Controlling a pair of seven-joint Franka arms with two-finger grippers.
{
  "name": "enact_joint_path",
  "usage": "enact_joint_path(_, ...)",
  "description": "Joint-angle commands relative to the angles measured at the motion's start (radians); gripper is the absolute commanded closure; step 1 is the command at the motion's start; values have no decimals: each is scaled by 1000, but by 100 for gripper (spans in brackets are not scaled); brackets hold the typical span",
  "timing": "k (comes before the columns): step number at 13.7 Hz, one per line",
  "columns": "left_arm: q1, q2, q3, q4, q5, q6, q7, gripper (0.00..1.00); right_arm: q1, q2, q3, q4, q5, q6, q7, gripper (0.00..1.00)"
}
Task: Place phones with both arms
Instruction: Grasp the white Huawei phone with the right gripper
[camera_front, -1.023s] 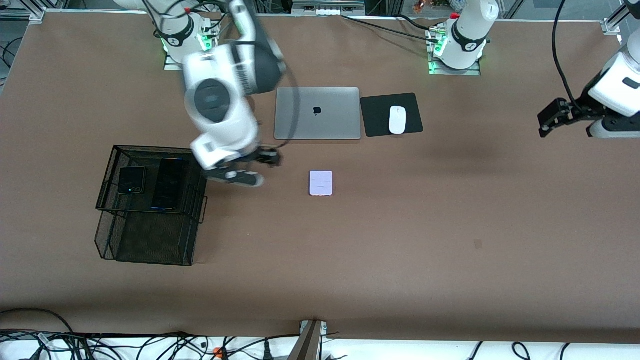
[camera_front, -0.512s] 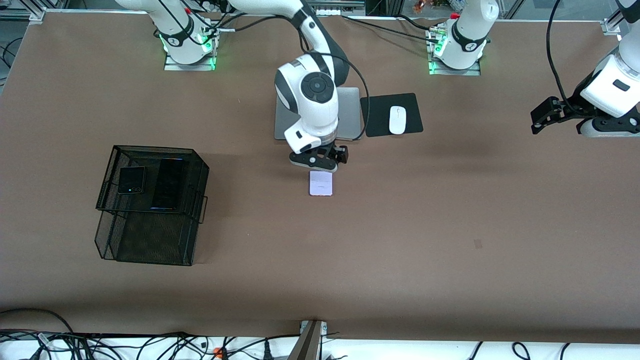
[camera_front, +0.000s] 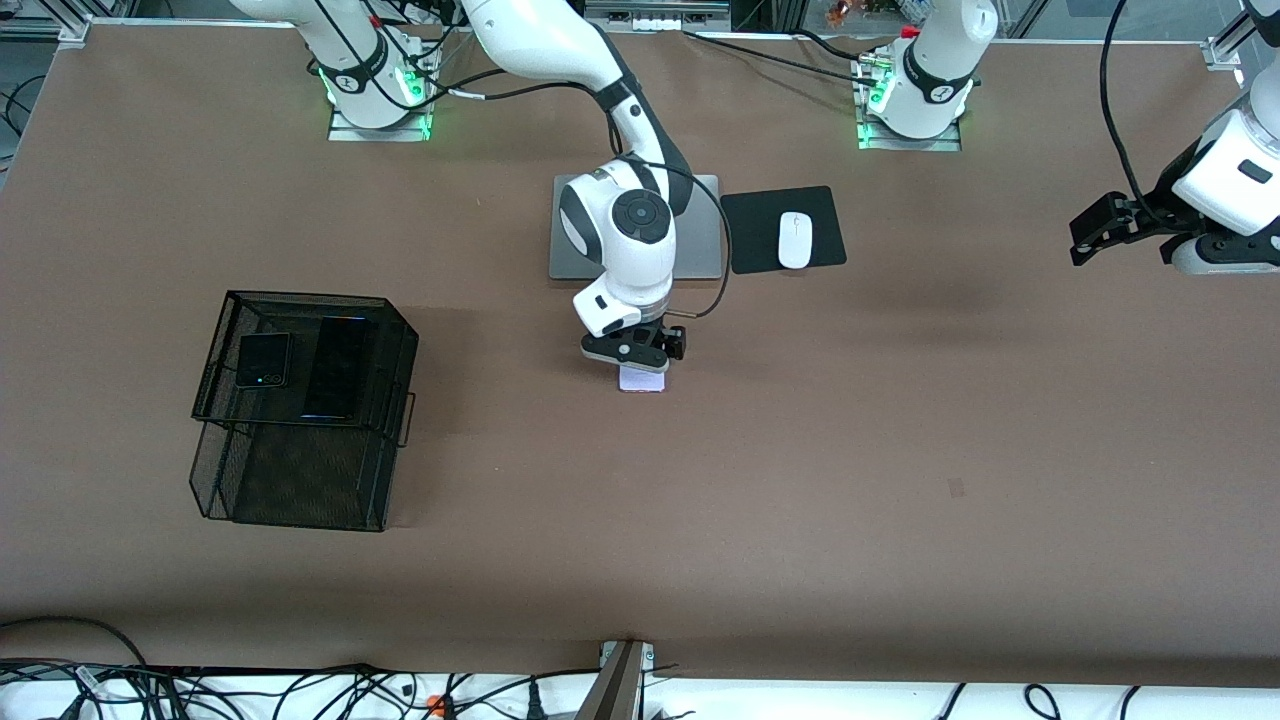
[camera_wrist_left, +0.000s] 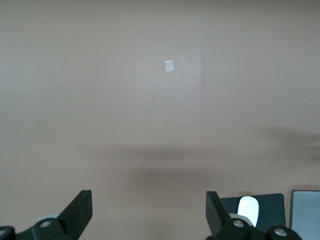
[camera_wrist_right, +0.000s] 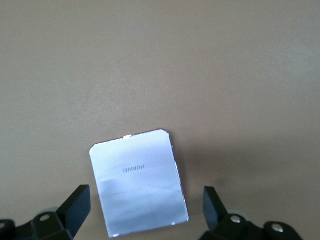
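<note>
The pale lilac phone lies flat on the brown table, partly covered by my right gripper, which is open and low over it. In the right wrist view the lilac phone lies between the open fingers, untouched. The small squarish black phone and the long slim black slab lie in the top tier of the black mesh tray. My left gripper waits open and empty above the left arm's end of the table; its own view shows its gripper over bare table.
A silver laptop lies closed farther from the front camera than the lilac phone. Beside it a white mouse sits on a black mouse pad; both show in the left wrist view.
My right arm swung from beside the mesh tray across to the lilac phone and came down over it, fingers open. The left gripper shifted only slightly.
</note>
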Motion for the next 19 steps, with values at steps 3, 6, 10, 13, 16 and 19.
enact_joint_path(3,3,-2,-8,25,-25,-39,21,0,-20,33,31,28,12,71,-61,0)
enact_joint_path(6,3,-2,-6,27,-25,-40,21,0,-34,42,64,30,12,107,-74,0)
enact_joint_path(10,5,-5,-6,27,-25,-60,21,0,-37,65,65,28,9,123,-90,40)
enact_joint_path(13,5,-3,-6,27,-25,-63,21,0,-37,33,58,30,12,92,-92,100)
enact_joint_path(16,-6,-5,-9,27,-22,-73,18,0,-37,-49,2,80,16,-94,-94,100)
enact_joint_path(19,-6,-5,-8,28,-20,-71,20,0,-55,-132,-71,141,17,-334,-141,100)
